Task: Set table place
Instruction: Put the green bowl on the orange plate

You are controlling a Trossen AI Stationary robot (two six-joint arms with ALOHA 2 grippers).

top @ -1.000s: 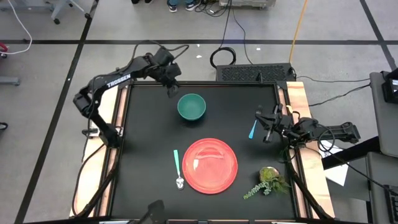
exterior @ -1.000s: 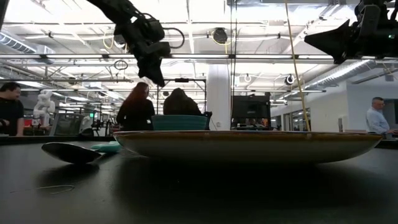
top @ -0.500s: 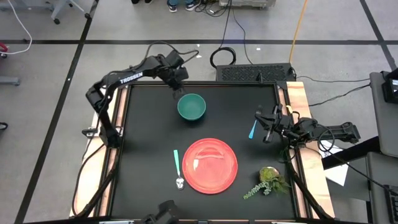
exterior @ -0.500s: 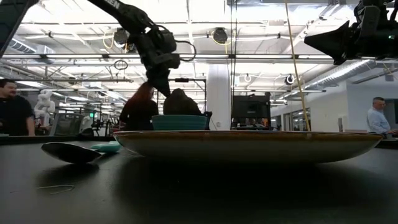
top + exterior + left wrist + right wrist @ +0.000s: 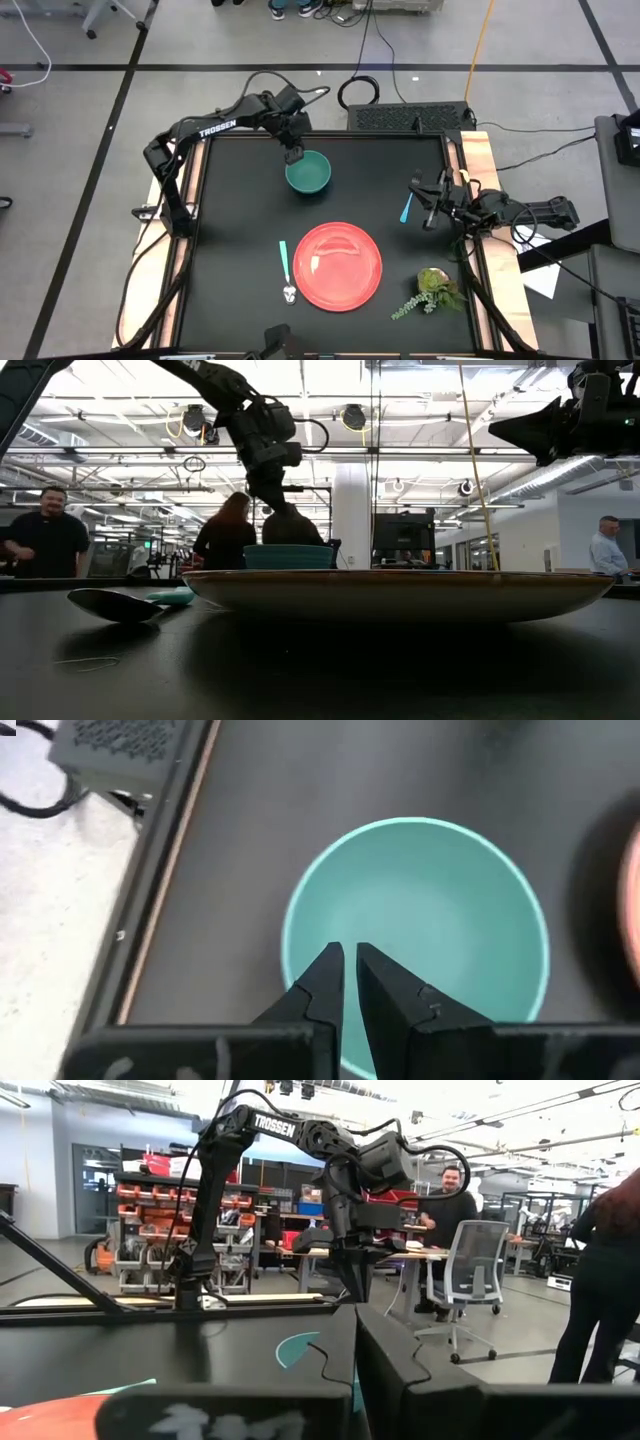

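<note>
High view: the flat round red plate (image 5: 339, 265) lies on the matte black rectangular table (image 5: 230, 220), toward the near edge at mid-width. The left gripper (image 5: 294, 156) hangs over the far-left rim of the small teal-green bowl (image 5: 308, 172), well apart from the plate, which sits nearer the camera side. A teal-handled metal spoon (image 5: 286, 270) lies just beside the plate's left edge. The right gripper (image 5: 428, 203) waits at the right table edge, near a thin teal stick (image 5: 406, 208); a small pot of green sprigs (image 5: 431, 287) stands right of the plate. Low view: the plate (image 5: 400, 593) fills the foreground, the bowl (image 5: 289, 556) rises behind it, and the left gripper (image 5: 272, 499) points down just above the bowl (contact cannot be judged here). People stand in the room behind. Left wrist view: the left gripper (image 5: 349, 960) has its fingers pressed nearly together, a thin slit between them, above the bowl's (image 5: 440, 910) near rim, holding nothing. Right wrist view: the right gripper (image 5: 355, 1325) shows its fingers drawn together, empty; the left arm stands beyond.
</note>
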